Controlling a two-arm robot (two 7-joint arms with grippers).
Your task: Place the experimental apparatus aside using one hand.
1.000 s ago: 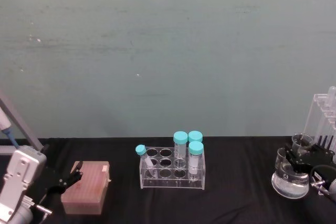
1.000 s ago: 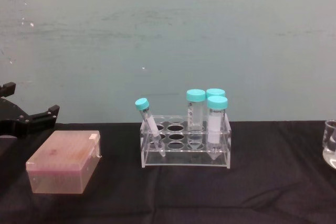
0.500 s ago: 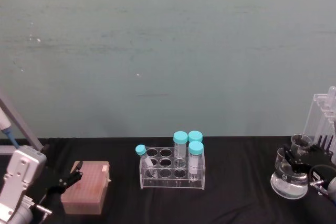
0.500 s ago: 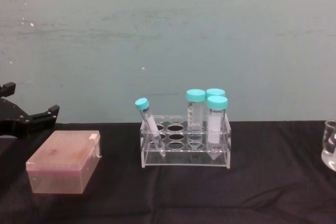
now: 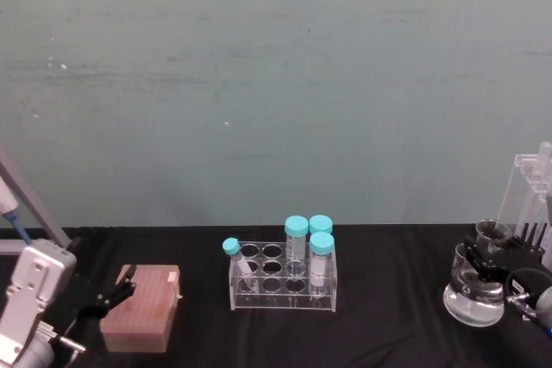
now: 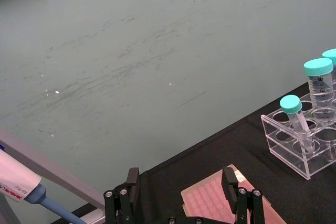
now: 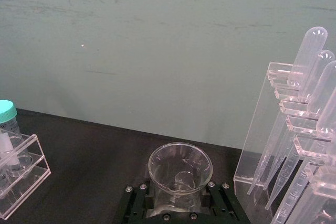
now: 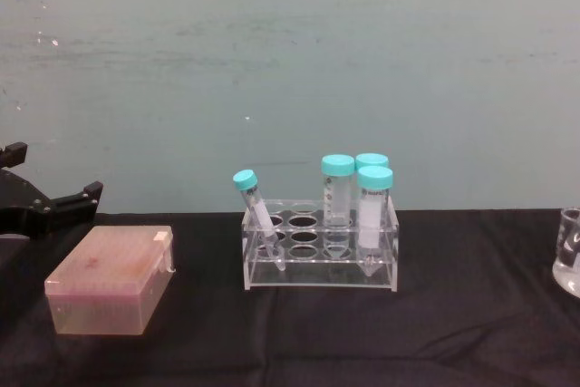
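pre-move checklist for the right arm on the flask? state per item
1. Right tool at the conical flask neck: ok.
2. Grip closed on the neck: cannot tell.
3. Flask upright, liquid inside: ok.
4. Small beaker right behind the tool, collision risk: not ok.
5. Tall tube rack close beside the flask: not ok.
6. Left tool open, idle over the pink tip box: ok.
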